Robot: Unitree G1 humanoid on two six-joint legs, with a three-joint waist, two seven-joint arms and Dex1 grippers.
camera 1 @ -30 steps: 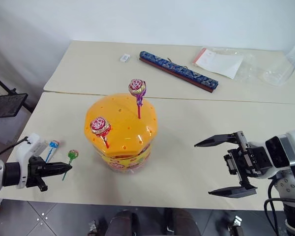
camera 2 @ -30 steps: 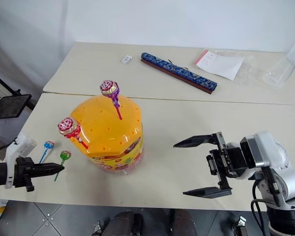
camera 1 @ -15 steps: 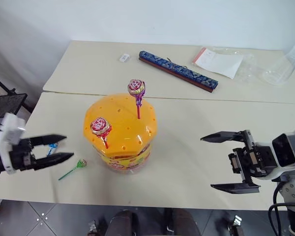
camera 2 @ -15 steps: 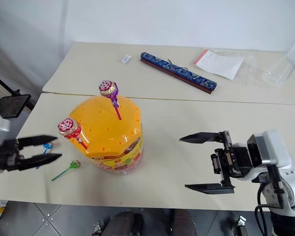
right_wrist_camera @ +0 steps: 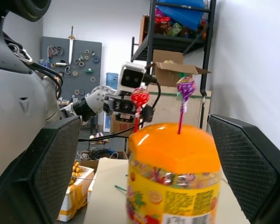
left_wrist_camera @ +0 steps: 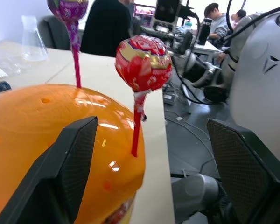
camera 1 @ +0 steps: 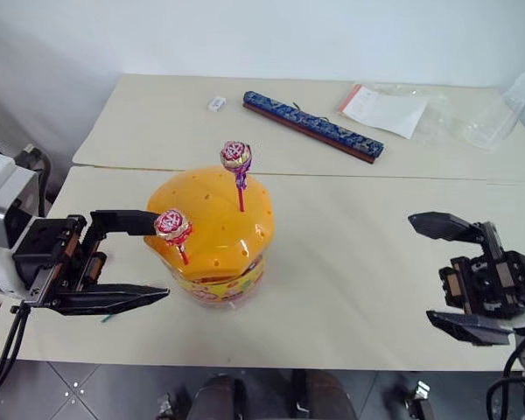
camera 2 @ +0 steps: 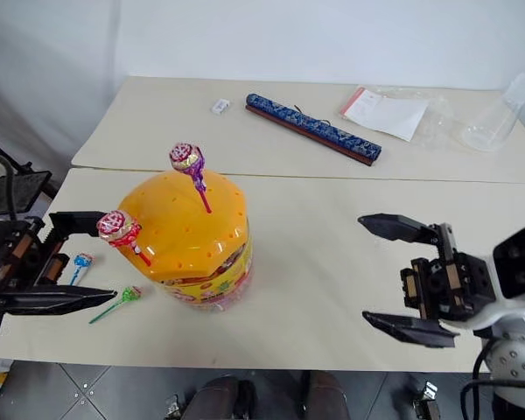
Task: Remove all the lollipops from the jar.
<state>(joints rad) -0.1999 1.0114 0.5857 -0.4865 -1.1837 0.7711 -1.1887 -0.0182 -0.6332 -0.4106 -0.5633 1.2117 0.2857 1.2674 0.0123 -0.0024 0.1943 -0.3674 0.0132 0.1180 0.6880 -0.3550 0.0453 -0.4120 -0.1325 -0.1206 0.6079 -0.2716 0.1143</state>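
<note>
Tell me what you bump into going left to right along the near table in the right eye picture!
Left end effector → green lollipop → jar → right end effector.

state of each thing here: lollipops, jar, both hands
red lollipop: upright, stuck in the jar lid, left side
purple lollipop: upright, stuck in the lid top
green lollipop: out, lying on the table
blue lollipop: out, lying on the table
jar: upright, lid on
left hand: open, empty, beside the red lollipop
right hand: open, empty, apart from the jar
</note>
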